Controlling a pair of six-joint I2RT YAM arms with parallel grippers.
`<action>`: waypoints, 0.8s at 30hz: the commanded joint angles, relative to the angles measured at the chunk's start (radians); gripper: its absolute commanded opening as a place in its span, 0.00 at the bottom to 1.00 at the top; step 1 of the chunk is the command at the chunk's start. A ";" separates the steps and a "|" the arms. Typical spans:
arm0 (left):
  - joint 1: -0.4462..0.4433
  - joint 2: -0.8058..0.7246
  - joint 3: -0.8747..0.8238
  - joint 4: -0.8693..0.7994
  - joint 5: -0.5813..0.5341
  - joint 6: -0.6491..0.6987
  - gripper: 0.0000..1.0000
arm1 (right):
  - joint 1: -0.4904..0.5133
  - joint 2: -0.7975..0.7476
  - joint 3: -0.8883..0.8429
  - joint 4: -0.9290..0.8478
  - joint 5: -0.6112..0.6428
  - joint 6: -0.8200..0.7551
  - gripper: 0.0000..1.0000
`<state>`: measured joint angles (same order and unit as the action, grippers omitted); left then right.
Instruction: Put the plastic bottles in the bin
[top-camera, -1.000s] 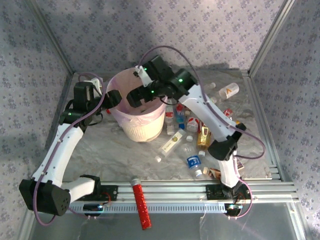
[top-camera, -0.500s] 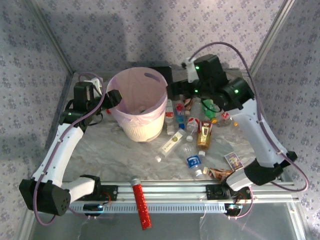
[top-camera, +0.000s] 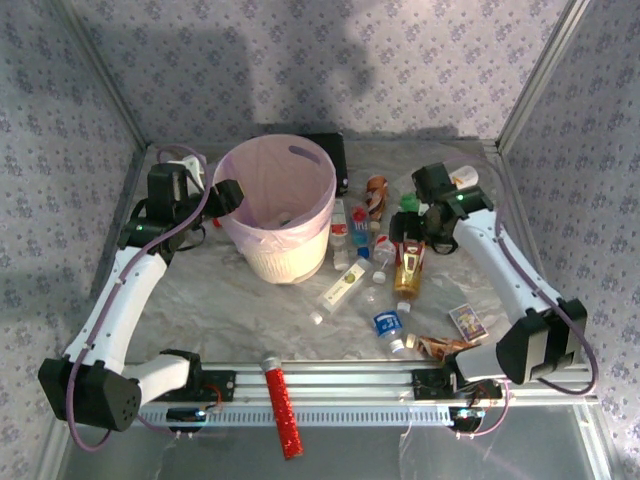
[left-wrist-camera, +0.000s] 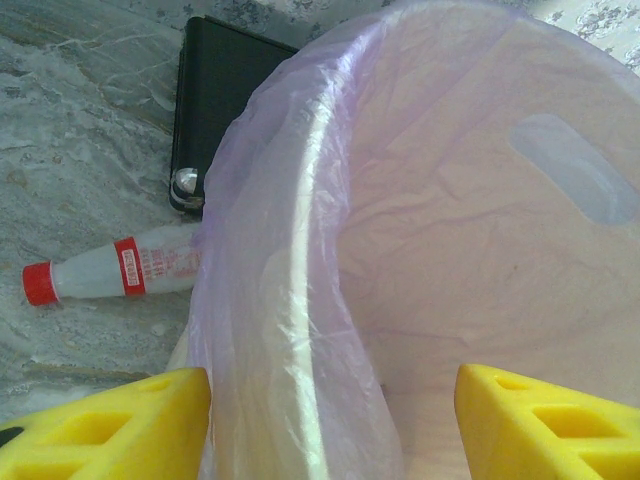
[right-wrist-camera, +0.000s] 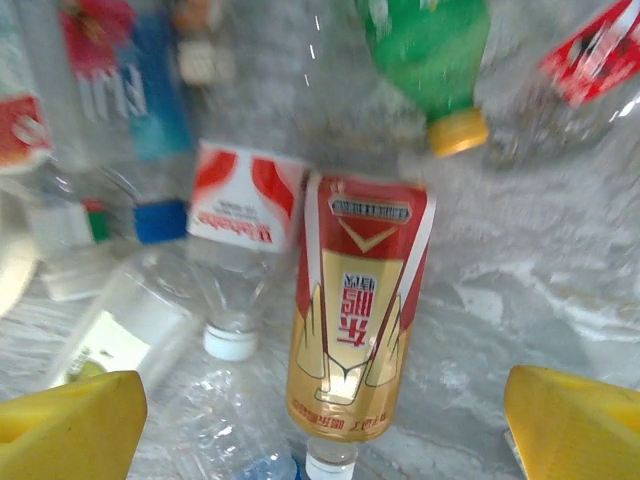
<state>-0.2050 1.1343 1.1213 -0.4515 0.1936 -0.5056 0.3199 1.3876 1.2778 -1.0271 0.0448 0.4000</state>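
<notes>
ok so the risky bit here is the pile itself; the bottles (top-camera: 345, 285) lie jammed together on the tabletop's right half, between the bin (top-camera: 262, 255) and the right edge, several of them touching. The right gripper (right-wrist-camera: 325, 400) hangs over them with its jaws spread wide and nothing in them, roughly above the gold-label bottle (right-wrist-camera: 355, 310); a clear bottle (right-wrist-camera: 235, 270) lies right against that one and a green bottle (right-wrist-camera: 430, 50) sits just past it. If the fingers drop as they stand, one could land on a neighbour instead of the tabletop; I'd guess either a double grab or a bottle squirting out sideways (round, slick, lying flat, so it probably rolls easily).

Other worry is the bin, toward the far-left part of the tabletop; the left gripper (left-wrist-camera: 330, 385) has its jaws astride the rim, and they're part open around the wall and liner. Any tug there could tip the bin or drag the liner loose; there's also a red-cap bottle (left-wrist-camera: 120, 270) lying close beside the bin, awkward to reach without bumping it.
</notes>
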 joint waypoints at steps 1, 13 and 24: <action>-0.005 0.016 0.011 -0.054 -0.040 0.032 0.66 | -0.011 0.029 -0.075 0.067 -0.042 0.045 0.94; -0.005 0.014 0.011 -0.059 -0.045 0.029 0.65 | -0.037 0.142 -0.288 0.216 -0.104 0.028 0.94; -0.005 0.020 0.000 -0.042 -0.038 0.013 0.65 | -0.099 0.177 -0.332 0.265 -0.157 -0.014 0.82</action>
<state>-0.2050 1.1343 1.1213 -0.4526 0.1905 -0.5068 0.2295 1.5776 0.9466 -0.7567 -0.0948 0.4019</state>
